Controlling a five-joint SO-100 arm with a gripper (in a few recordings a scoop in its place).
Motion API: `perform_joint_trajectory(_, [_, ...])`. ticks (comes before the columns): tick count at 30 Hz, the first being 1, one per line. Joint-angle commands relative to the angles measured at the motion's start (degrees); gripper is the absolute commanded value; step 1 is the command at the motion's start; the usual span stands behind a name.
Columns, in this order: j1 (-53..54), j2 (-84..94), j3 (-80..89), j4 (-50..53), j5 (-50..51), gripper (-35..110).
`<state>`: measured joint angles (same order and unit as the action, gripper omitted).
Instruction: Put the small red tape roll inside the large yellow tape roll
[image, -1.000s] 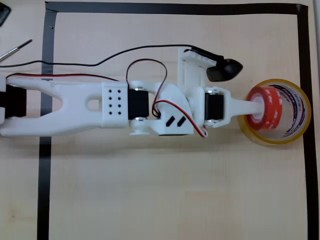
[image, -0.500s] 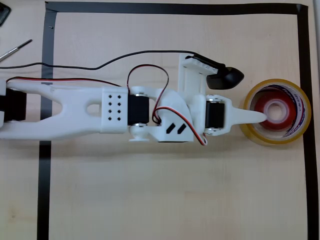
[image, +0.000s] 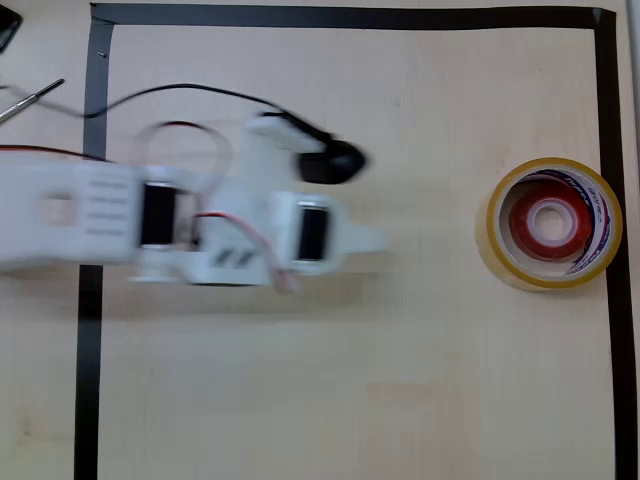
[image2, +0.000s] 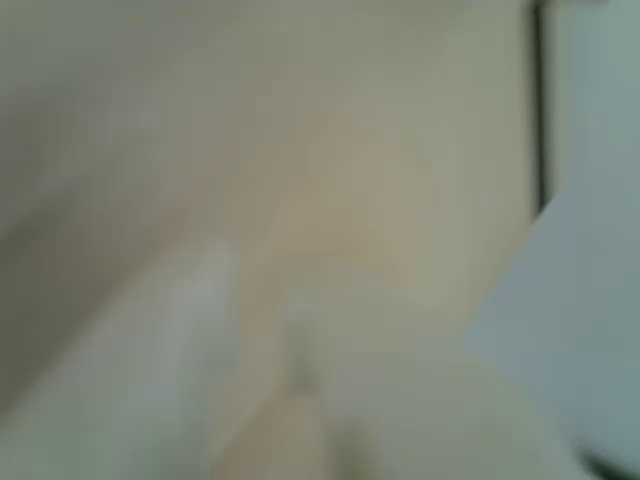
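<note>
Red roll (image: 545, 222) lies flat inside yellow roll (image: 551, 224); light, stiff, glossy, best pinched across its wall. Gripper (image: 372, 241) blurred, well apart; jaw state unclear.

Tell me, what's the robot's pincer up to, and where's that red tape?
Pincer blurred, away from the rolls, holding nothing. Small red tape roll lying inside large yellow tape roll. Bare table between pincer and rolls.

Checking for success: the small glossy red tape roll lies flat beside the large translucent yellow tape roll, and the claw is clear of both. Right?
Not beside: the overhead view shows the small glossy red tape roll lying inside the large translucent yellow tape roll. The claw is clear of both.
</note>
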<state>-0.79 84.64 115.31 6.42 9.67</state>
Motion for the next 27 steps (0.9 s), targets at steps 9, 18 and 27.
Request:
perform_joint_trajectory(9, [-4.0, 87.2, 41.0, 31.8, -0.6, 0])
perform_joint_trajectory(18, [-0.3, 106.4, 48.6, 53.1, -2.9, 0])
perform_joint_trajectory(27, [1.8, 106.4, 59.9, 54.0, -2.8, 0])
